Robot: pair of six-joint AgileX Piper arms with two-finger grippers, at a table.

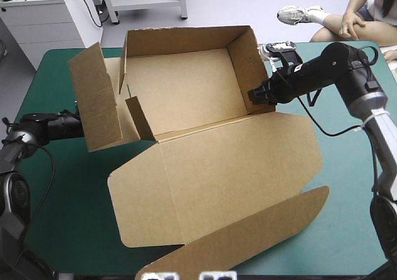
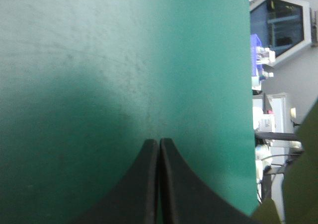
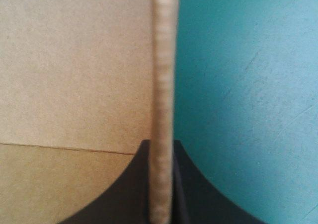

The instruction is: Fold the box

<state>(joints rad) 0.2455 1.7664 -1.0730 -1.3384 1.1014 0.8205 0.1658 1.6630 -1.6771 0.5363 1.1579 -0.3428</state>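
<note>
The right wall of the box (image 1: 186, 75) was gripped between the right fingers (image 3: 129, 194). The left fingers (image 2: 134, 189) were closed, empty, over the teal-green worktop (image 2: 99, 60) near the left flap.

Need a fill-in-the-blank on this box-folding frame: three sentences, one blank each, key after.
1. The right gripper is shut on a raised wall of the ___.
2. The left gripper is shut, with bare ___ cover ahead of it.
3. The lid lies ___ toward the table's near edge.
Missing words: box; teal-green; flat.
</note>
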